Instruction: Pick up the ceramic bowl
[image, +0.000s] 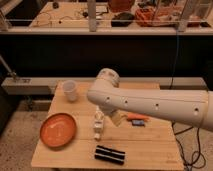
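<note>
Wood planks make the top of the bench (155, 147), and the room behind it is dark. The bowl (58, 131) sits flat near the front corner, on the left as we look. It is empty and touches nothing. The cup (70, 90) stands behind it, a bit apart. The big white arm (150, 102) reaches across the middle of the bench. The gripper (117, 119) hangs under the arm, just beside the small white bottle (98, 125) and well apart from the bowl. It is spread wide and holds nothing. An orange thing (136, 118) lies near it, and a black pack (109, 154) lies at the front. The job now, I think, is to bring the gripper over to the bowl. It should go up a little first, so it does not knock the bottle over on the way. The bowl is wide and low, so the gripper can not go around all of it. The best plan is to come down on the rim, one side in and one side out, then pinch. The glaze may be slippy, so the pinch should be firm and the lift slow and level. The bowl sits close to the bench edge, so a bump could push it off.
</note>
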